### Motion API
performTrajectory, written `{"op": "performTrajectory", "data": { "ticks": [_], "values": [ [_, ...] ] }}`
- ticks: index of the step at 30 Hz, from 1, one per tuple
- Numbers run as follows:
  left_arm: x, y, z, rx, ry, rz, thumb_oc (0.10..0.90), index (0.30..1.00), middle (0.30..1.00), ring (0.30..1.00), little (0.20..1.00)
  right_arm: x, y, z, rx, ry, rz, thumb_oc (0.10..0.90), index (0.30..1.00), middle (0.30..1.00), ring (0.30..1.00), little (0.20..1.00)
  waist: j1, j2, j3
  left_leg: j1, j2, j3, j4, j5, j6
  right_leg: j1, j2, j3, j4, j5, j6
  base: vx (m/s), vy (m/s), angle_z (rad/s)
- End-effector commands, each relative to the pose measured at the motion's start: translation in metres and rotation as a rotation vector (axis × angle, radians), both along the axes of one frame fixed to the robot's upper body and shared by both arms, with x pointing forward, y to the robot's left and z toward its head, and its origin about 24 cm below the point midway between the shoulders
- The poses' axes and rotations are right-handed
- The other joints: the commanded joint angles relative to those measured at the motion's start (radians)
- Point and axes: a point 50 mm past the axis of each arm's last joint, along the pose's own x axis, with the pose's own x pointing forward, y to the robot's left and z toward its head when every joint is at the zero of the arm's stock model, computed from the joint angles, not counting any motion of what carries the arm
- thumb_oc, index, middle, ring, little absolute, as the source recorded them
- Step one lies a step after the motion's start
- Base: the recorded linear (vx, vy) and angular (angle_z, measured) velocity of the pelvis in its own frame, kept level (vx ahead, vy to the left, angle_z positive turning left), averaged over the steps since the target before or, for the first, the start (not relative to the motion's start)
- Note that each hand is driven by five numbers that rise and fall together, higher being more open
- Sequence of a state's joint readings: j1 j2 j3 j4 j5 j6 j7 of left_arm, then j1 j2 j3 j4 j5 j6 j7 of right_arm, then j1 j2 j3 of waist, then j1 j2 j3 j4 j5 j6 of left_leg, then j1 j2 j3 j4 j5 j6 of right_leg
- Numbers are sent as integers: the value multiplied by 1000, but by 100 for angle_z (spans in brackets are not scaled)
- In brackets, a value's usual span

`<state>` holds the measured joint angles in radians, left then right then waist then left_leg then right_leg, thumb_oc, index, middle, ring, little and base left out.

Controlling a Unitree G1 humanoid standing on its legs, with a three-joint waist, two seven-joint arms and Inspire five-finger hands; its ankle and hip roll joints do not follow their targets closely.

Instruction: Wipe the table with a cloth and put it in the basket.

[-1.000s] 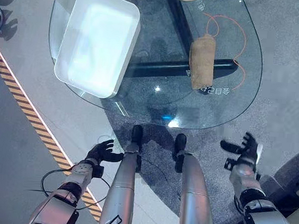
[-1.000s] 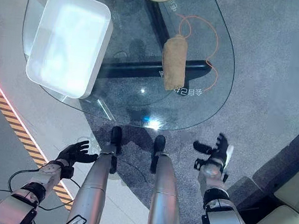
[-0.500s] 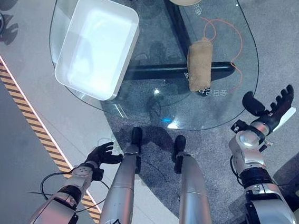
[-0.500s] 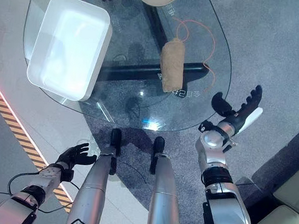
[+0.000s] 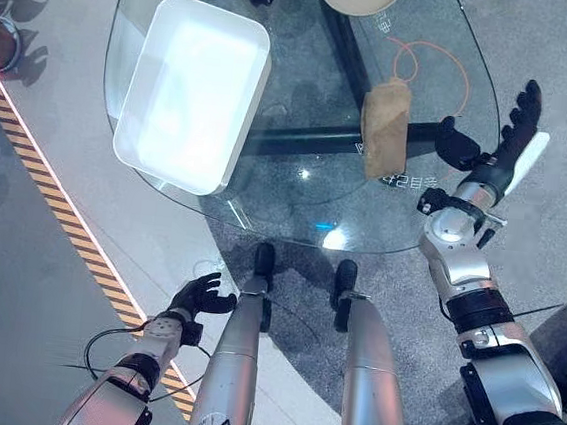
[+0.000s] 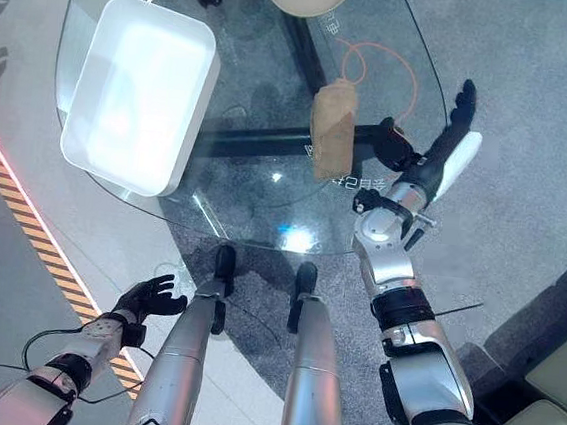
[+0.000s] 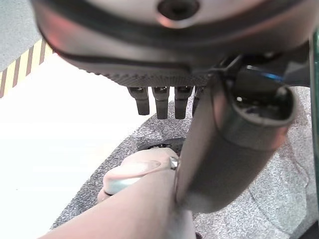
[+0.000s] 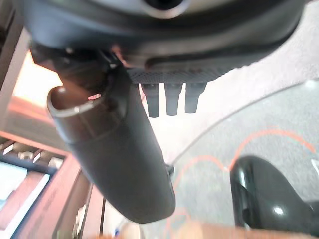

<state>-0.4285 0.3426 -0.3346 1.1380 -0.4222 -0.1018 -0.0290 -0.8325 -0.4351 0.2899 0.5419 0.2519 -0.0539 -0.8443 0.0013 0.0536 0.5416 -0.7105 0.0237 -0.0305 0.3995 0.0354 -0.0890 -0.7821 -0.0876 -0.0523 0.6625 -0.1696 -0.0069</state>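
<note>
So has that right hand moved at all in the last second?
Yes. The right hand has risen from low beside the robot's legs up to the glass table's right edge, and is now open close beside the brown cloth.

On the glass table [image 5: 266, 186] the cloth [image 5: 385, 132] lay just left of the right hand's [image 5: 490, 152] spread fingers [image 5: 522, 110], the basket [image 5: 195, 88] farther left.
</note>
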Motion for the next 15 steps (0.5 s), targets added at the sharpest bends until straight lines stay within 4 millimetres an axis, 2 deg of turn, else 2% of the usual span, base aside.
{"op": "performTrajectory", "data": {
  "ticks": [1, 15],
  "values": [
    [-27, -10, -24, -25, 79, 0, 800, 900, 900, 900, 900, -1, -2, 48, -125, -145, 1, 800, 900, 900, 900, 900, -8, 29, -22, 12, -38, 55, 115, -103, 50, 73, 36, 7, -116, 52, -17, 0, 0, 0],
    [-25, -18, -24, -22, 82, -33, 800, 900, 900, 900, 900, 18, 17, 40, -185, 56, 32, 800, 900, 900, 900, 900, 19, 38, -22, 22, -38, 57, 93, -92, 52, 76, 32, -9, -124, 54, -23, 1, 0, 1]
  ]
}}
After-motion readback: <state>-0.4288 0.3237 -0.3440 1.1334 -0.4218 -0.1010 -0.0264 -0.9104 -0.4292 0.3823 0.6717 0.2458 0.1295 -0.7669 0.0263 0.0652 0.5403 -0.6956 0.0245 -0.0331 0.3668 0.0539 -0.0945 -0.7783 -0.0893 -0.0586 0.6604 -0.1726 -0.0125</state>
